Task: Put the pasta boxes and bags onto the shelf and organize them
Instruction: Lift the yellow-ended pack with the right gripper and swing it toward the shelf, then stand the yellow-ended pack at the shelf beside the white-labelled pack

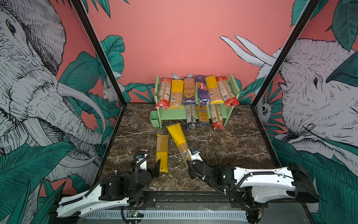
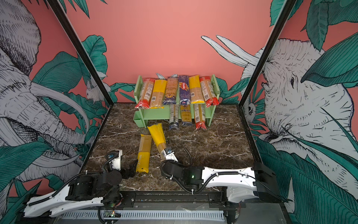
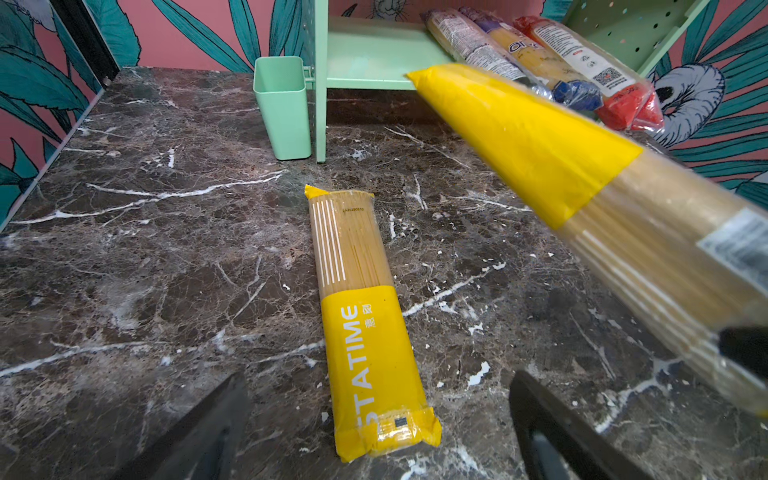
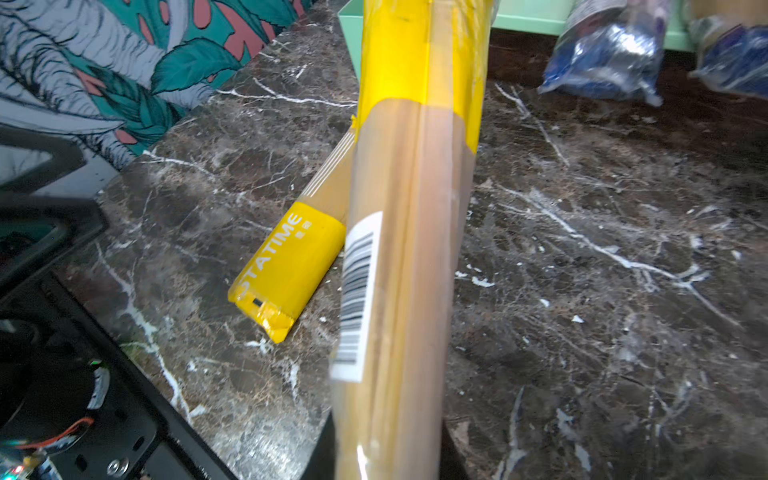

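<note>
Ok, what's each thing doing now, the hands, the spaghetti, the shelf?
left hand: open, at the near end of the flat packet.
right hand: shut on the clear end of the lifted packet.
flat packet: lying on the table.
lifted packet: in the air, yellow end toward the shelf.
shelf: six packets fill the top board; three packets sit right on the lower board.
cup: upright, on the shelf's left side.

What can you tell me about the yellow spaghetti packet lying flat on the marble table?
The packet is long, narrow plastic: near half yellow with white STATIME lettering, far half clear, showing spaghetti and thin white stripes. It lies flat on the marble table, pointing toward the shelf, with nothing gripping it. The open left tool hovers at its near end.
</note>
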### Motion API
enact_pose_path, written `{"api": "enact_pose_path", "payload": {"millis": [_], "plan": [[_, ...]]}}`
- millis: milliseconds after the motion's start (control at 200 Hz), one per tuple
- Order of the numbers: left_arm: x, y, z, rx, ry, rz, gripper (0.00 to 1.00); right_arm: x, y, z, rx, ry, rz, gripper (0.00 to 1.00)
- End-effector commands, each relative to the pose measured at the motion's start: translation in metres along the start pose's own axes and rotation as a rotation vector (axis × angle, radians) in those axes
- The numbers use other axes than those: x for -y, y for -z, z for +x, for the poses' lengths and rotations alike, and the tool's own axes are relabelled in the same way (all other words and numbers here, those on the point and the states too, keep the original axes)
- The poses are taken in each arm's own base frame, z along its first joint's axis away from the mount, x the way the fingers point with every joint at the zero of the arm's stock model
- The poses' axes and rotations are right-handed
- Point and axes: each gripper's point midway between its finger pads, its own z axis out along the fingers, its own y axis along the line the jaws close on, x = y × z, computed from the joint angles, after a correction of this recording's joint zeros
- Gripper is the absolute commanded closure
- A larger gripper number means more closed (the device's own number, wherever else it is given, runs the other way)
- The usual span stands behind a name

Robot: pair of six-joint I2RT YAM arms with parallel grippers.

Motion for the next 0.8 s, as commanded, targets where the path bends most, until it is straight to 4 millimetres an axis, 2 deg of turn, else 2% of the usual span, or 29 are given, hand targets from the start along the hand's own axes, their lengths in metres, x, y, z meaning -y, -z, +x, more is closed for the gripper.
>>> {"api": "enact_pose_path", "payload": {"millis": [0, 190, 380, 405, 435, 460, 590, 795], "plan": [[-0.005, 0.006, -0.013, 0.035, 0.017, -0.016, 0.02, 0.003, 0.001, -0.077, 0.195, -0.083, 0.038, 1.00], [-0.004, 0.010, -0.023, 0.054, 0.022, -0.006, 0.02, 0.013, -0.029, -0.116, 0.212, -0.100, 0.098, 1.00], [0.002, 0.011, -0.028, 0.063, 0.017, 0.009, 0.02, 0.028, -0.068, -0.143, 0.206, -0.144, 0.139, 1.00], [0.003, 0.011, -0.029, 0.063, 0.014, 0.011, 0.02, 0.029, -0.069, -0.150, 0.218, -0.153, 0.138, 1.00], [0.004, 0.011, -0.030, 0.064, 0.013, 0.013, 0.02, 0.032, -0.083, -0.144, 0.198, -0.140, 0.160, 1.00], [0.005, 0.010, -0.030, 0.065, 0.008, 0.012, 0.02, 0.031, -0.085, -0.155, 0.216, -0.149, 0.160, 1.00], [0.009, 0.010, -0.031, 0.057, -0.011, 0.011, 0.02, 0.041, -0.108, -0.175, 0.229, -0.165, 0.191, 1.00], [0.011, 0.009, -0.033, 0.056, -0.023, 0.010, 0.01, 0.055, -0.145, -0.190, 0.223, -0.179, 0.218, 1.00]]}}
